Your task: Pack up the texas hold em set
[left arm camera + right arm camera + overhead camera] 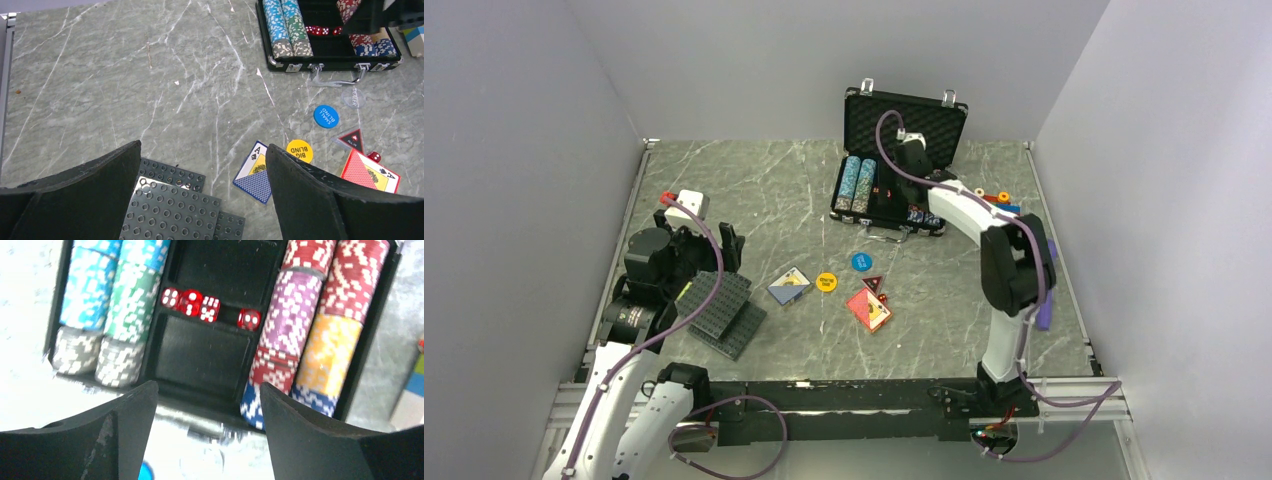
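Note:
The black briefcase [886,208] stands open at the back, its foam lid [924,118] upright. Chip rows [859,184] fill both sides of it, and red dice [200,305] lie in the middle slot. My right gripper [912,160] hovers open and empty over the middle of the case. On the table lie a blue card deck [789,287], a red card deck [868,309], a yellow button [827,282], a blue button [861,262], a red-triangle button [872,284] and a red die [882,298]. My left gripper [204,147] is open and empty left of the blue deck [255,175].
Dark grey studded plates [719,310] lie stacked under my left gripper [724,250]. A colourful toy-block figure [999,200] stands just right of the case. A clear dealer button [353,96] lies in front of the case handle. Grey walls close in the table on three sides.

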`<state>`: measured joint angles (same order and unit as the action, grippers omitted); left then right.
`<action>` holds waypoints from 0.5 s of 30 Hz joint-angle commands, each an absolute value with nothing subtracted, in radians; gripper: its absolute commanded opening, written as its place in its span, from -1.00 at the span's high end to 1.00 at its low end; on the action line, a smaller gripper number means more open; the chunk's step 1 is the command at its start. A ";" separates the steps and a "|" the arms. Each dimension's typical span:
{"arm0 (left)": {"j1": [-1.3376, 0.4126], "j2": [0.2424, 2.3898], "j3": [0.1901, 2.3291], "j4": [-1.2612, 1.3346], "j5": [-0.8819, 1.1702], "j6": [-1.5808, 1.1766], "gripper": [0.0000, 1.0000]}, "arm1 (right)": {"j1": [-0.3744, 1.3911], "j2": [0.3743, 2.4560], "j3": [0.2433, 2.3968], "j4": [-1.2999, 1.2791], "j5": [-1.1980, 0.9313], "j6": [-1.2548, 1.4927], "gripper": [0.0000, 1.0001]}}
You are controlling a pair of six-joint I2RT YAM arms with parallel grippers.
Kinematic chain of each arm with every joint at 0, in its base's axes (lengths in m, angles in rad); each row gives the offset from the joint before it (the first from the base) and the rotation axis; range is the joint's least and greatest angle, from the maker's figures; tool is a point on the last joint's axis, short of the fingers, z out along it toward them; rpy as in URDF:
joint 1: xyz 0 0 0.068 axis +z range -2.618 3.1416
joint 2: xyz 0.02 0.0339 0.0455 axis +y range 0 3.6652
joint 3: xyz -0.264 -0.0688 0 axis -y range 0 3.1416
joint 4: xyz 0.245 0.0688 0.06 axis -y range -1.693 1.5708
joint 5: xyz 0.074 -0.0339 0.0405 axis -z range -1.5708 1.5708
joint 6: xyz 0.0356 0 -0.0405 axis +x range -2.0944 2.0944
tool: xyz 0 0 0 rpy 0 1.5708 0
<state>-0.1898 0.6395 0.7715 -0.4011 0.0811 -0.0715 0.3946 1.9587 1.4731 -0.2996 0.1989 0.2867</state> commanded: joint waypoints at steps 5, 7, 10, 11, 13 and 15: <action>-0.193 0.633 0.769 -0.361 0.086 -0.074 -0.97 | 0.495 1.643 1.236 -0.469 0.174 0.307 -0.52; -0.193 0.631 0.769 -0.361 0.087 -0.074 -0.97 | 0.537 1.582 1.160 -0.507 0.168 0.311 -0.49; -0.193 0.630 0.770 -0.362 0.089 -0.075 -0.97 | 0.603 1.528 1.078 -0.571 0.157 0.311 -0.43; -0.194 0.631 0.770 -0.362 0.091 -0.075 -0.97 | 0.622 1.517 1.054 -0.586 0.146 0.309 -0.41; -0.194 0.632 0.770 -0.363 0.090 -0.075 -0.97 | 0.646 1.508 1.013 -0.609 0.124 0.313 -0.40; -0.193 0.631 0.770 -0.364 0.088 -0.075 -0.97 | 0.657 1.507 0.978 -0.620 0.112 0.333 -0.39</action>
<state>-0.1898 0.6384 0.7715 -0.4011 0.0814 -0.0715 0.6422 1.5379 1.0302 -0.5404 0.1440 0.2996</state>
